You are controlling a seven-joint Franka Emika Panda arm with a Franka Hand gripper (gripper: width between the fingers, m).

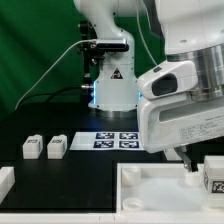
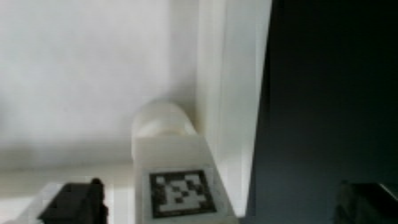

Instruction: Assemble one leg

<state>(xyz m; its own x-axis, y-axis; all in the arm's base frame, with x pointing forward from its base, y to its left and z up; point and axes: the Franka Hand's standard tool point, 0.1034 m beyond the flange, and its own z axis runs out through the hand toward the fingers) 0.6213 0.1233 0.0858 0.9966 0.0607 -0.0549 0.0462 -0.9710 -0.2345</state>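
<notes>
The gripper (image 2: 219,200) hangs with jaws released, a finger (image 2: 71,202) on either side of the leg (image 2: 175,170) without touching it, at the white panel's (image 1: 150,190) edge on the exterior view's right.

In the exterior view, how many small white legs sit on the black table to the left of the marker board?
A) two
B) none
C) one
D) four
A: one leg and another leg sit side by side on the black table, to the exterior view's left of the marker board.
</notes>
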